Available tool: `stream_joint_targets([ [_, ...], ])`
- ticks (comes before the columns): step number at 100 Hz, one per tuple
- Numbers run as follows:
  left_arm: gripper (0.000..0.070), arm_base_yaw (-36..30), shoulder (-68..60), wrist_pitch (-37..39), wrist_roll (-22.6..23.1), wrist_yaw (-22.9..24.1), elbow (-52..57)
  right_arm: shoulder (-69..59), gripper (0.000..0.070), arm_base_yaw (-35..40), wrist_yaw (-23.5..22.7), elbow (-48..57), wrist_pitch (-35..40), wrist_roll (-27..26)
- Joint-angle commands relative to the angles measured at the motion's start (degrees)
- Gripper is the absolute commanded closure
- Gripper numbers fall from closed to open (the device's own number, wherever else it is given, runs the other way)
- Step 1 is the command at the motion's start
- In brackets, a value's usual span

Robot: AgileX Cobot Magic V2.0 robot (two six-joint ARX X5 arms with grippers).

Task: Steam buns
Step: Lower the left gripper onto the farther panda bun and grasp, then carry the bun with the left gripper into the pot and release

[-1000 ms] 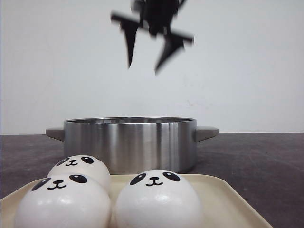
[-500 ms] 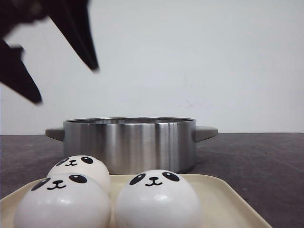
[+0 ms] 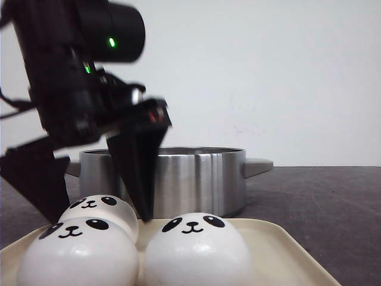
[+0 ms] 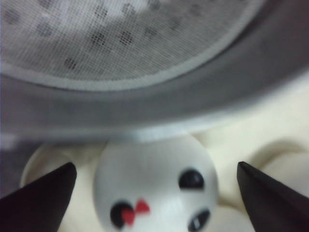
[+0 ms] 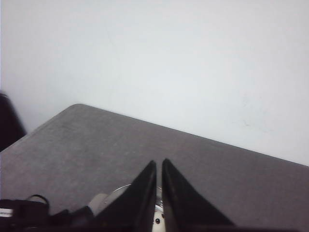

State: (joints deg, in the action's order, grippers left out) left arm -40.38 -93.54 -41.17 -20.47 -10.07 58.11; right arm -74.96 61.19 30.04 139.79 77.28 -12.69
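Fingers [image 3: 143,179] of the left gripper [image 3: 95,190] are spread wide, holding nothing, straddling the rear bun [image 3: 101,211] on the tray [image 3: 286,250] by the pot [image 3: 172,179]; I'd centre, drop lower, close gently so it doesn't squash.

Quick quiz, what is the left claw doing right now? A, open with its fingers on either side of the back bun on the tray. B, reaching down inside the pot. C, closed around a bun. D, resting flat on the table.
A: the left claw is open, its dark fingers on either side of the back bun on the tray, in front of the pot.
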Motion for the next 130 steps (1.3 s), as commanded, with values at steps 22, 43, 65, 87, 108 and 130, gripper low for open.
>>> stream_joint_targets([
  [22,0.0266,-0.52,-3.91,0.90,-2.97,0.15,0.28,-0.90,0.0687,0.72,0.00,1.27,3.98,-0.35],
  [43,0.0700,-0.50,-3.41,-0.11,-2.21,0.20,0.31,-1.05,0.0687,0.72,0.02,1.20,3.98,-0.31],
  [65,0.0700,-0.52,2.36,0.81,-2.10,0.17,0.46,-1.40,0.0687,0.72,0.04,1.16,3.98,0.44],
  [87,0.0700,-0.52,14.47,0.46,-2.14,-0.09,1.95,-1.77,0.0687,0.72,0.02,1.16,3.98,0.72],
  [108,0.0700,0.37,20.11,0.33,-0.85,1.40,9.42,-1.81,0.0687,0.72,0.00,1.16,3.98,0.72],
  [130,0.0700,5.18,13.09,-0.81,4.92,4.09,20.83,-1.88,0.0687,0.72,-0.02,1.16,3.98,0.72],
])
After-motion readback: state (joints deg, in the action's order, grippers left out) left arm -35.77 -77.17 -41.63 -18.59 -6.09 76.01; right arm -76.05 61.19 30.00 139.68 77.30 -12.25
